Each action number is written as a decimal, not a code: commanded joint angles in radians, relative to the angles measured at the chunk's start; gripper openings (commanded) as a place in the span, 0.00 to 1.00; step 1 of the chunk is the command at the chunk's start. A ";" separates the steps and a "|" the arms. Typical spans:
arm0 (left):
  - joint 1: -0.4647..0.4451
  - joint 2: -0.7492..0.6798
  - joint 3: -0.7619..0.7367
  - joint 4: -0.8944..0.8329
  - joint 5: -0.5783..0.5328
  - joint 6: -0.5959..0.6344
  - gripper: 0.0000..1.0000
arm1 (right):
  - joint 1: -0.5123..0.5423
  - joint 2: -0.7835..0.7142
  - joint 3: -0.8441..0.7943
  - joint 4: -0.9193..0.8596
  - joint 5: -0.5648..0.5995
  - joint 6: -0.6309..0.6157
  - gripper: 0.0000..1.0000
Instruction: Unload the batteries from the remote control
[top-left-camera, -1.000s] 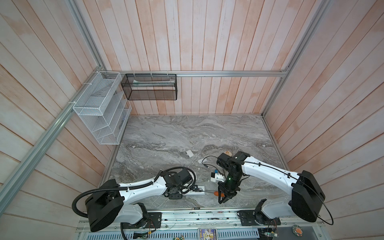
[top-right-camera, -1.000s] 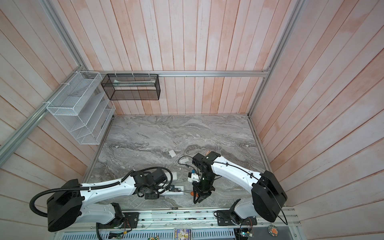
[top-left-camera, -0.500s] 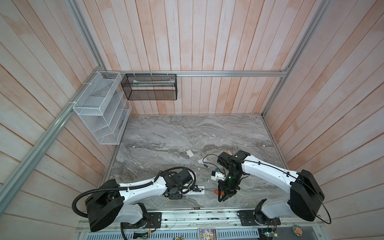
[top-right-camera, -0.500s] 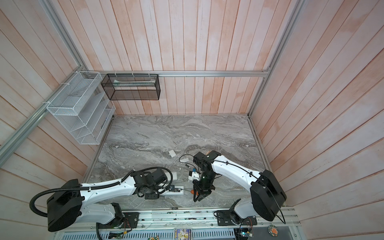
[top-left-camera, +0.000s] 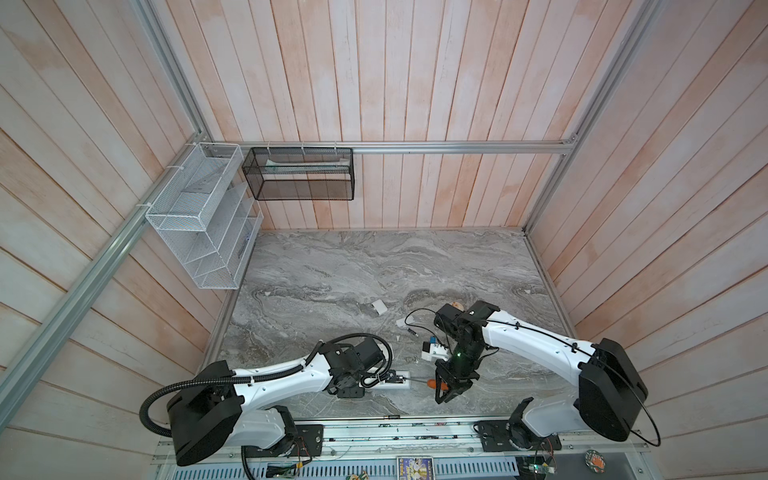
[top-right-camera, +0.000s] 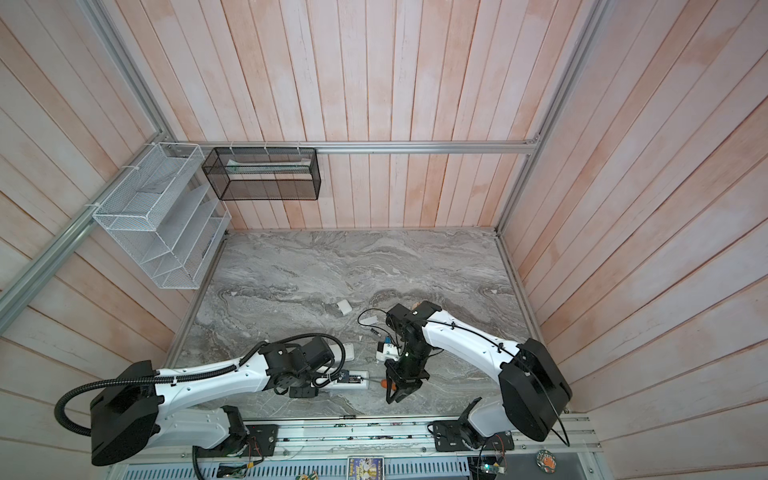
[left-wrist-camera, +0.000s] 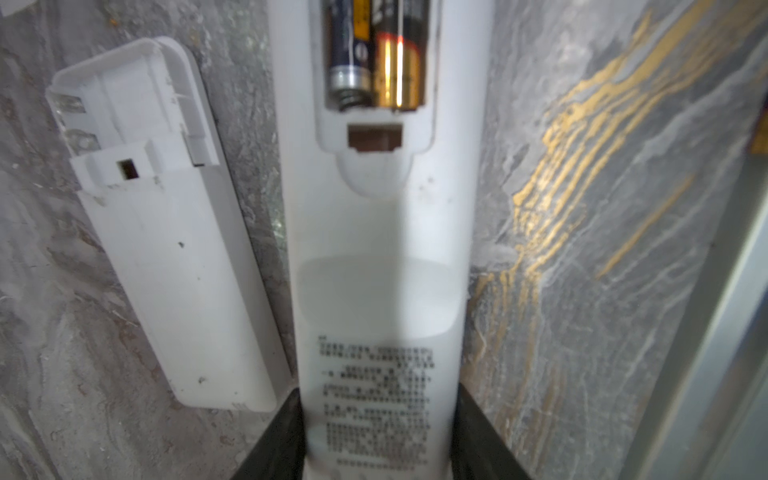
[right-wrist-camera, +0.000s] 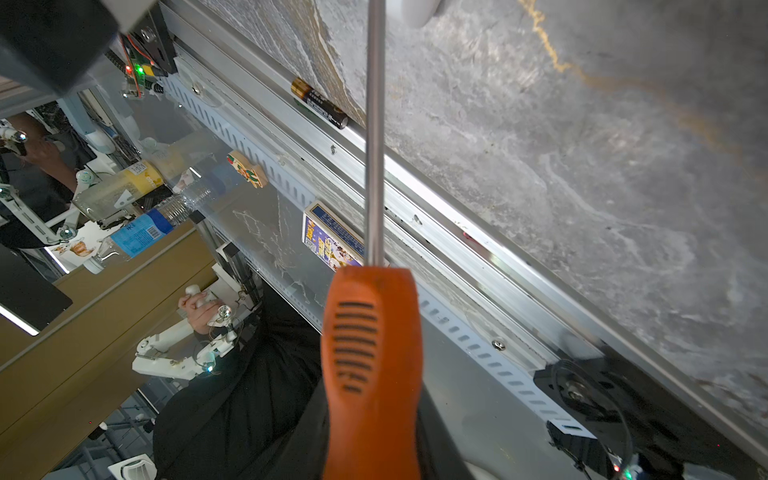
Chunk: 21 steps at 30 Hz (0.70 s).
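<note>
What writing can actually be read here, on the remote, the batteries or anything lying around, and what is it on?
No text reads clearly enough to quote.
remote control: block of dark print on its back, blurred.
batteries in its open bay: yellow and gold markings, lettering blurred.
loose battery by the table's edge: print too small.
picture card: print too small.
bottle: blue label, too small.

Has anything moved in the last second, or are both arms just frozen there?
Nothing has visibly changed. The left end effector still clamps the white remote, batteries in its open compartment; the right end effector still holds the orange-handled screwdriver, shaft pointing toward the remote.
</note>
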 joint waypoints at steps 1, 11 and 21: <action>-0.006 -0.028 -0.008 0.026 -0.003 0.014 0.00 | 0.010 0.015 -0.012 0.003 -0.032 -0.002 0.00; -0.006 -0.014 -0.021 0.029 0.024 0.009 0.08 | 0.010 0.010 0.034 0.029 -0.049 0.006 0.00; 0.039 -0.084 0.066 0.011 -0.014 -0.076 0.72 | 0.004 -0.047 0.144 0.032 -0.043 0.032 0.00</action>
